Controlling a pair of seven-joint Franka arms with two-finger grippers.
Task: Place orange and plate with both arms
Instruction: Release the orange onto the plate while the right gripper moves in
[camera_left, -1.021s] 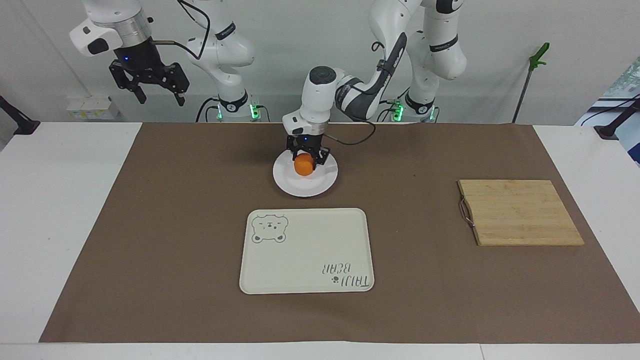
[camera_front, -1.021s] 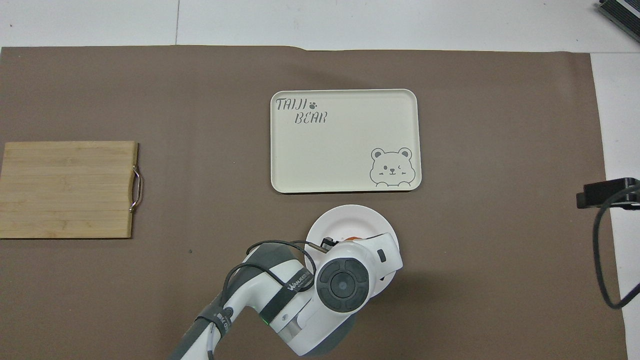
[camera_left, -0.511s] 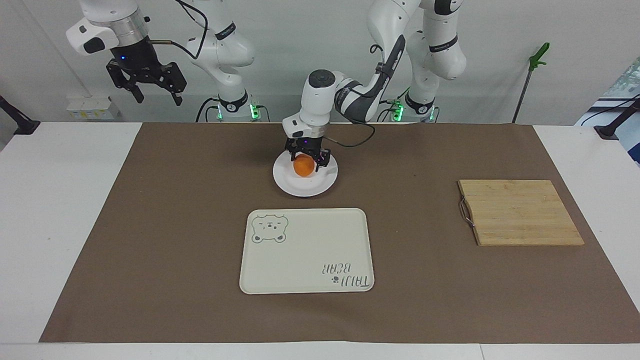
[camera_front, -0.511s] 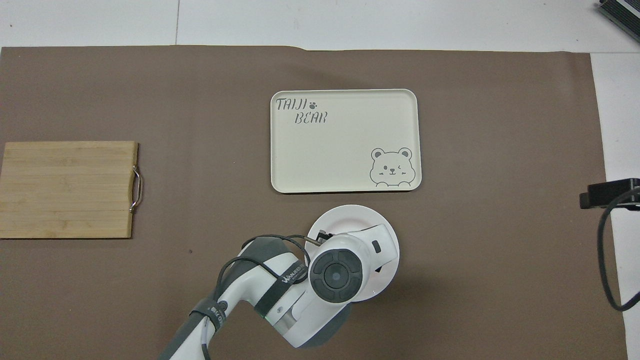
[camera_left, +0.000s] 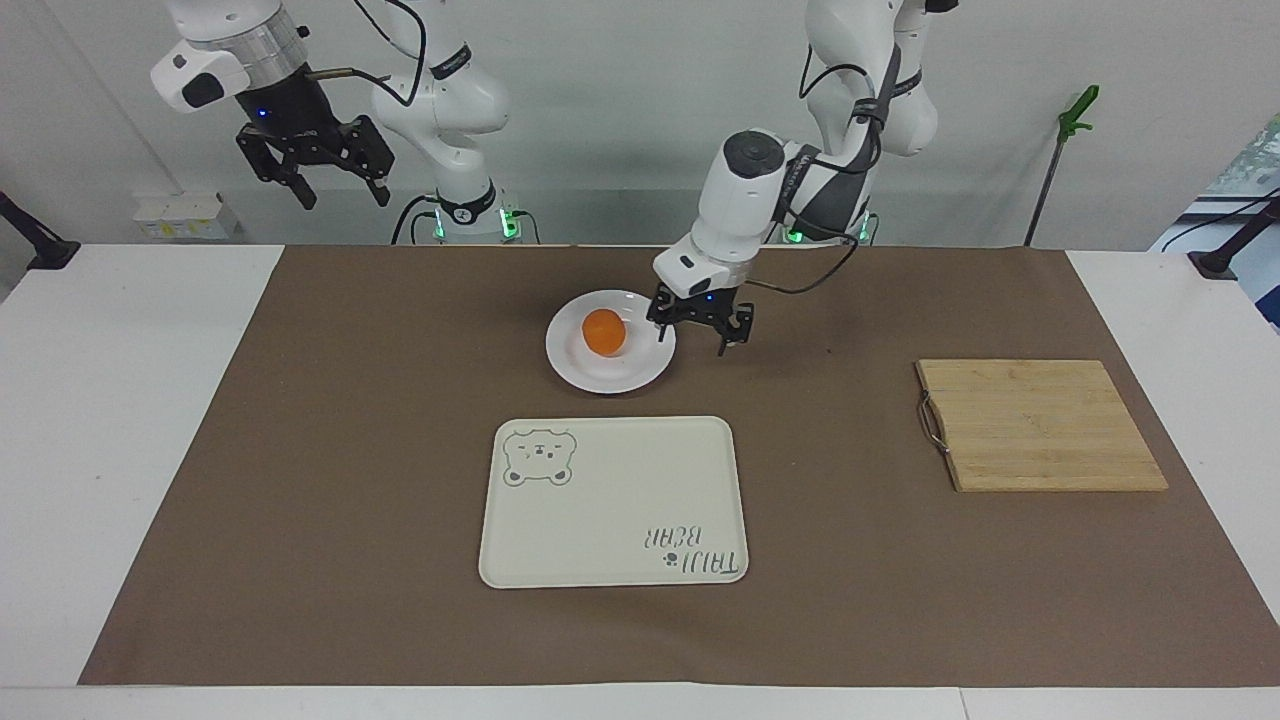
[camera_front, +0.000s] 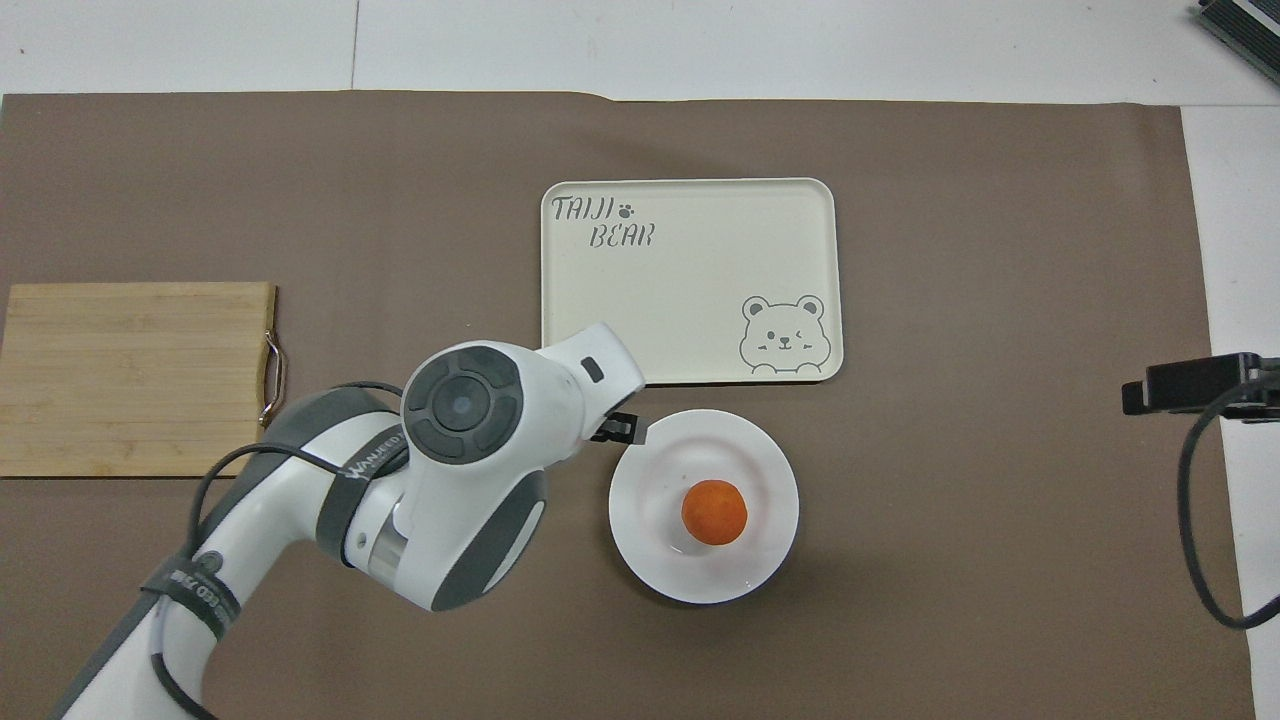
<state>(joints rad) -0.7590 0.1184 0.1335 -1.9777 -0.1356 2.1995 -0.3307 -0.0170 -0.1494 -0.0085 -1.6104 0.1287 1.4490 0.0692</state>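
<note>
From overhead the left arm's big white wrist (camera_front: 470, 410) pretty much swallows its own gripper, only a little black bit (camera_front: 618, 430) pokes out next to the plate (camera_front: 760, 560), so you can't read the fingers there at all. The same arm runs off the bottom edge. The right gripper (camera_front: 1195, 383) is barely in at the edge, just a black block with a cable, fingers cut off. On the facing camera both arms (camera_left: 860, 60) are chopped at the top, and the tray's (camera_left: 610, 500) lettering reads upside down.
</note>
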